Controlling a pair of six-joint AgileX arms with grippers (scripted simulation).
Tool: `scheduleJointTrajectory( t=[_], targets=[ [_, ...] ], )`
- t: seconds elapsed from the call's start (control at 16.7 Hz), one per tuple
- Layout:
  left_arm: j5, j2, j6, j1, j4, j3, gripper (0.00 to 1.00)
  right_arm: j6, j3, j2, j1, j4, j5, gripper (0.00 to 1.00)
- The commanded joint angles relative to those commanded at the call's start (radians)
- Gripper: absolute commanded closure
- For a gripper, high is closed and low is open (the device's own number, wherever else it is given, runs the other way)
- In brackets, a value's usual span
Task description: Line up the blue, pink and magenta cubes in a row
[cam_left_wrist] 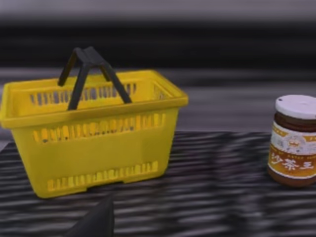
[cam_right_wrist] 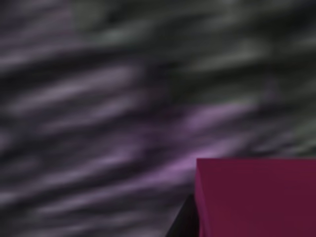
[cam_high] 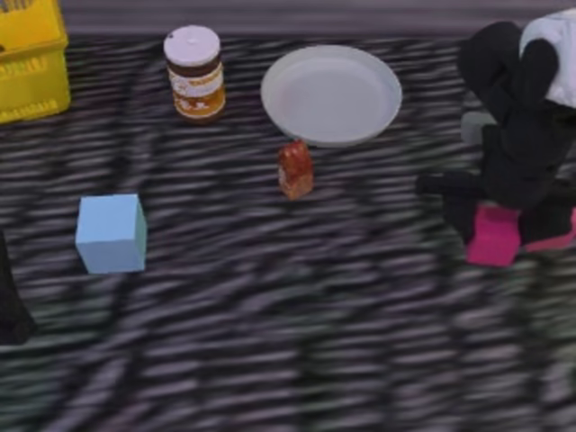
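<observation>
The magenta cube [cam_high: 493,241] is seen at the right side of the table, right under the right gripper [cam_high: 515,220], with the black arm covering its far part. In the right wrist view one flat magenta face [cam_right_wrist: 256,197] fills a corner with a dark finger [cam_right_wrist: 183,219] at its edge, so the cube appears to be gripped or nearly so; whether the jaws are actually pressed on it cannot be told. A strip of duller pink [cam_high: 551,241] shows just beside it at the right edge, probably the pink cube, mostly hidden by the arm.

The blue cube [cam_high: 111,233] is found well apart at the left side, resting flat, its sides slightly skewed to the table's edges. Being cubes, none has a long axis; only the facing of the sides matters, and the magenta one looks turned a little off square.

No row is formed yet. Judged from this, the task is at an early stage: all three cubes remain to be brought together.

The orange-brown figure [cam_high: 295,168] stands between, nearer the middle, with the white plate [cam_high: 331,94] and the jar [cam_high: 194,72] farther back, and the yellow basket [cam_high: 32,59] at the far left. The left gripper [cam_high: 11,306] is parked at the left edge; its finger state cannot be told.
</observation>
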Motion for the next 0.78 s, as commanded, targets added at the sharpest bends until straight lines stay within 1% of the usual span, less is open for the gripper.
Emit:
scheduleJointTrajectory(
  t=[0.18, 0.54, 0.6, 0.78],
  targets=[
    [0.0, 0.0, 0.0, 0.0, 0.0, 0.0, 0.0, 0.033, 0.014, -0.003, 0.062, -0.017, 0.0, 1.0],
    [0.0, 0.0, 0.0, 0.0, 0.0, 0.0, 0.0, 0.134, 0.049, -0.021, 0.263, -0.069, -0.003, 1.0],
    [0.0, 0.0, 0.0, 0.0, 0.0, 0.0, 0.0, 0.142, 0.052, -0.024, 0.278, -0.072, -0.003, 1.0],
    [0.0, 0.0, 0.0, 0.0, 0.0, 0.0, 0.0, 0.144, 0.053, -0.025, 0.282, -0.073, -0.003, 1.0]
  ],
)
